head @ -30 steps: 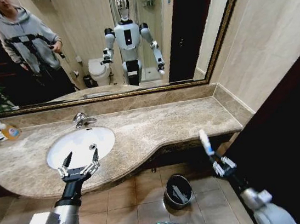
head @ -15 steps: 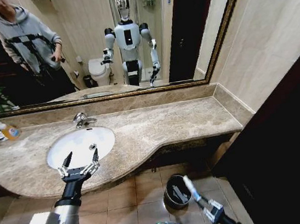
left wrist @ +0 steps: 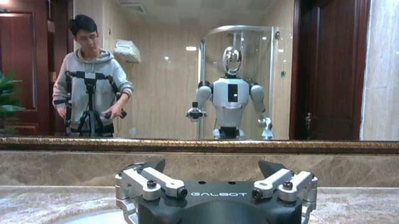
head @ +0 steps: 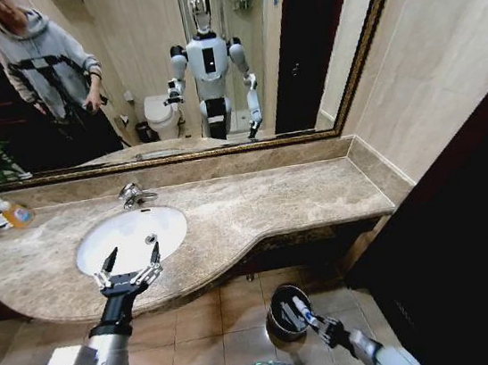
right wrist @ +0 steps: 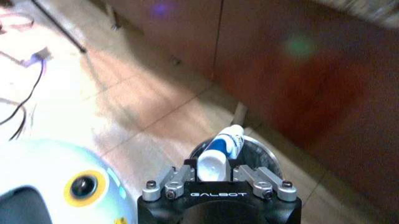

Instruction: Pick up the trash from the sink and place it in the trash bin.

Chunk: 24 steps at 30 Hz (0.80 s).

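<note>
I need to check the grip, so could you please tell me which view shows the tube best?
The right wrist view: the tube sits clamped in the right end effector. The head view shows it small over the bin.

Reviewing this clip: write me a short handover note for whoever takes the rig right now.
Right gripper: shut on a white tube with blue marks, held over the bin on the floor under the counter; not released.
Left gripper: open, hovering at the near rim of the sink.
Done: some trash already lies in the bin.
Left: drop this tube. From the head view the basin looks bare; check it.
</note>
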{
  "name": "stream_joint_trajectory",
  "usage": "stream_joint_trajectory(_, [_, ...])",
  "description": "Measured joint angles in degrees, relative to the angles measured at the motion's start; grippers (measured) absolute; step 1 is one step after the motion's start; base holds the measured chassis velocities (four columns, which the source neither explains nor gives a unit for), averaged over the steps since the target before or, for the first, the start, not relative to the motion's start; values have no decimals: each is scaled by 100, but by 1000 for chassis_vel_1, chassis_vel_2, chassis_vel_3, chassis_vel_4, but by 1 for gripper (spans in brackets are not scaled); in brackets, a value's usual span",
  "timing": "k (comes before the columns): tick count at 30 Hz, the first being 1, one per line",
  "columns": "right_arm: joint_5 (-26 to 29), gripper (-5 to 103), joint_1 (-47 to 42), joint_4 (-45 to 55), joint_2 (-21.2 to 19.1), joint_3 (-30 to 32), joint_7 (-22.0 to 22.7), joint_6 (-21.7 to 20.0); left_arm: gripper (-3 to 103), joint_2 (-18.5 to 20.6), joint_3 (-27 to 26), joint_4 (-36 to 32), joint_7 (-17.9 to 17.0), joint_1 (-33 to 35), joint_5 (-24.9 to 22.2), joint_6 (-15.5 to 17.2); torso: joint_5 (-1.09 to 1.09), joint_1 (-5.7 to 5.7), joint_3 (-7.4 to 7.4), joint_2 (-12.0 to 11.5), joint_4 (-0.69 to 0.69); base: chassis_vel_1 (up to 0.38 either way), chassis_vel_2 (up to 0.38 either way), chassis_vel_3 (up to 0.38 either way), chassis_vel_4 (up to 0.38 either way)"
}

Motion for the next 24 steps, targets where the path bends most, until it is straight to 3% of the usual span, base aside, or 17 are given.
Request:
stream_joint_trajectory(4, [-377, 27, 492, -585, 41, -255, -158, 9, 100, 0, 0, 0, 0, 0, 0, 0, 1, 0, 0, 0, 0, 0, 0, 0, 0])
stream_joint_trajectory(11, [-1064, 27, 1103, -1352, 169, -427, -13, 251, 100, 0, 0, -1, 0, 0, 0, 0, -1, 0, 0, 0, 0, 0, 0, 0, 0])
stream_joint_trajectory(22, [-1171, 25, 1571, -1924, 242, -505, 32, 279, 100, 0, 0, 0, 0, 0, 0, 0, 0, 0, 0, 0, 0, 0, 0, 0, 0])
stream_joint_trajectory(24, [-1149, 36, 1624, -1989, 243, -506, 42, 317, 100, 0, 0, 0, 0, 0, 0, 0, 0, 0, 0, 0, 0, 0, 0, 0, 0])
